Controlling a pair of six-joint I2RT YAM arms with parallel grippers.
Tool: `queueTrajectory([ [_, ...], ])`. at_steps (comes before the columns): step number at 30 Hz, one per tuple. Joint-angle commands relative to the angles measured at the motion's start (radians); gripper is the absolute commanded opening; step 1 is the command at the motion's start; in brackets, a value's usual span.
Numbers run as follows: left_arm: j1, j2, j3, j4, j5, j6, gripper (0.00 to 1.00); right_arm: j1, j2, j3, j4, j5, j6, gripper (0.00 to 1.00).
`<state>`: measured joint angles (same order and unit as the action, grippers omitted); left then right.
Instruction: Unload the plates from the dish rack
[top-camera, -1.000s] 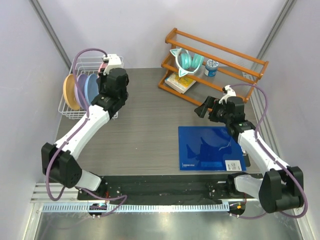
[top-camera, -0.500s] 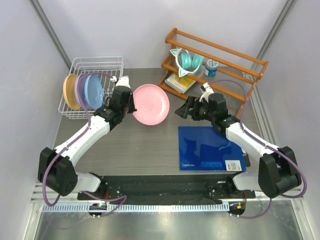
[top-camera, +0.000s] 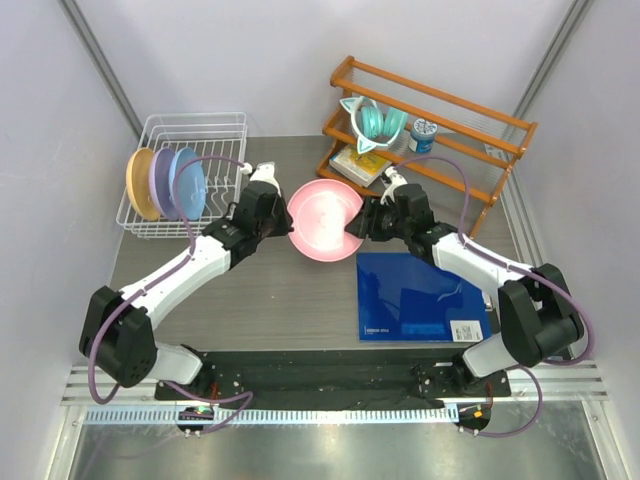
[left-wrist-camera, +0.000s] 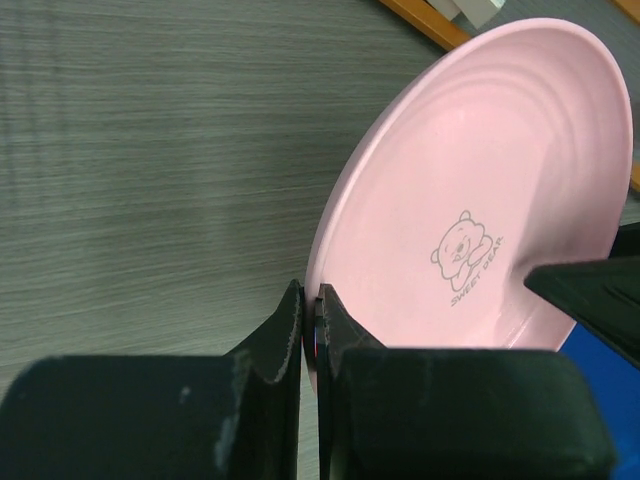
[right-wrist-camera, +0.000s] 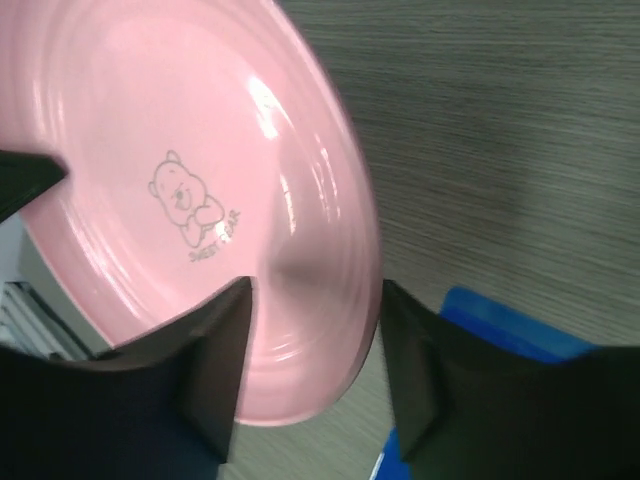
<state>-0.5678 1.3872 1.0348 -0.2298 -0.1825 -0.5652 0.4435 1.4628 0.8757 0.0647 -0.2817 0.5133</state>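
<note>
Two arms are reaching in from the near edge of the table (top-camera: 260, 290) and meeting over its middle. Nearest, a blue mat (top-camera: 420, 297) is lying flat at about 4 o'clock from the pink plate (top-camera: 322, 222). That plate is hanging tilted above the tabletop, clear of the dish rack, with its bear-printed face turned upward. The left gripper (top-camera: 283, 222) is pinching the plate's rim at 9 o'clock, its fingers (left-wrist-camera: 285, 330) pressing tight on the edge in the left wrist view. The right gripper (top-camera: 357, 224) is straddling the rim at 3 o'clock with its jaws spread, one finger over the face and one behind it; whether they are touching the plastic is not clear. Farther off, at 10 o'clock, the white dish rack (top-camera: 197, 116) is holding the blue plate (top-camera: 190, 182), the lavender plate (top-camera: 160, 178) and the yellow-orange plate (top-camera: 137, 185) on edge. At 1 o'clock, an orange wooden shelf (top-camera: 440, 95) is standing at the far side.
</note>
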Motion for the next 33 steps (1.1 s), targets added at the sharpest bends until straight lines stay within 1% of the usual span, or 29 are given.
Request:
queueTrajectory([
  [1,-0.009,-0.016,-0.013,0.083,0.002,-0.03,0.0,0.006,0.001,0.048,-0.026,0.067,-0.013,0.34],
  [3,-0.009,-0.027,-0.016,0.078,-0.029,-0.027,0.0,0.008,-0.007,0.04,-0.029,0.07,-0.01,0.17],
  [4,-0.009,-0.028,-0.021,0.078,-0.043,-0.019,0.0,0.008,-0.012,0.036,-0.035,0.082,-0.01,0.05],
  [5,-0.009,-0.033,-0.021,0.069,-0.055,-0.016,0.0,0.008,-0.016,0.032,-0.04,0.087,-0.009,0.01],
  [6,-0.009,-0.037,-0.018,0.06,-0.072,-0.015,0.03,0.008,-0.025,0.031,-0.043,0.094,-0.012,0.01],
  [7,-0.009,-0.042,-0.018,0.053,-0.109,-0.004,0.12,0.008,-0.032,0.028,-0.057,0.117,-0.016,0.01],
  [8,-0.007,-0.046,-0.015,0.037,-0.126,0.008,0.24,0.008,-0.039,0.026,-0.059,0.137,-0.016,0.01],
  [9,-0.009,-0.048,-0.01,0.023,-0.15,0.017,0.45,0.006,-0.054,0.022,-0.057,0.153,-0.016,0.01],
  [10,-0.009,-0.057,-0.009,0.009,-0.2,0.022,0.59,0.008,-0.062,0.02,-0.059,0.165,-0.019,0.01],
  [11,-0.009,-0.065,-0.015,0.004,-0.23,0.04,0.69,0.006,-0.062,0.022,-0.087,0.188,-0.021,0.01],
  [12,-0.009,-0.074,-0.016,-0.003,-0.254,0.051,0.85,0.003,-0.061,0.026,-0.095,0.191,-0.024,0.01],
  [13,-0.009,-0.083,-0.021,-0.008,-0.282,0.06,0.89,0.003,-0.05,0.045,-0.124,0.191,-0.027,0.01],
  [14,-0.009,-0.103,-0.021,-0.012,-0.346,0.082,0.91,0.003,-0.041,0.054,-0.137,0.193,-0.035,0.01],
  [15,-0.007,-0.115,-0.024,-0.025,-0.376,0.094,0.96,0.001,-0.032,0.06,-0.146,0.193,-0.032,0.01],
  [16,-0.007,-0.126,-0.025,-0.026,-0.406,0.105,0.99,0.001,-0.009,0.065,-0.149,0.185,-0.033,0.01],
  [17,-0.007,-0.152,-0.028,-0.028,-0.451,0.117,1.0,0.001,0.005,0.071,-0.148,0.171,-0.038,0.01],
  [20,-0.007,-0.201,-0.045,-0.013,-0.532,0.163,0.99,0.001,0.088,0.111,-0.164,0.115,-0.047,0.01],
  [23,-0.009,-0.256,-0.077,0.026,-0.661,0.211,0.99,0.001,0.164,0.144,-0.175,0.066,-0.044,0.01],
  [26,-0.007,-0.283,-0.105,0.07,-0.731,0.271,1.0,0.001,0.22,0.172,-0.177,0.03,-0.036,0.01],
  [27,-0.006,-0.283,-0.108,0.073,-0.779,0.292,0.99,0.001,0.231,0.183,-0.186,0.023,-0.035,0.01],
  [30,0.006,-0.268,-0.105,0.084,-0.843,0.314,1.0,0.001,0.261,0.195,-0.192,0.018,-0.036,0.02],
  [32,0.019,-0.26,-0.105,0.101,-0.851,0.335,0.99,0.003,0.274,0.201,-0.2,0.003,-0.042,0.04],
  [33,0.043,-0.254,-0.104,0.098,-0.85,0.332,0.99,0.003,0.293,0.209,-0.216,-0.008,-0.047,0.06],
])
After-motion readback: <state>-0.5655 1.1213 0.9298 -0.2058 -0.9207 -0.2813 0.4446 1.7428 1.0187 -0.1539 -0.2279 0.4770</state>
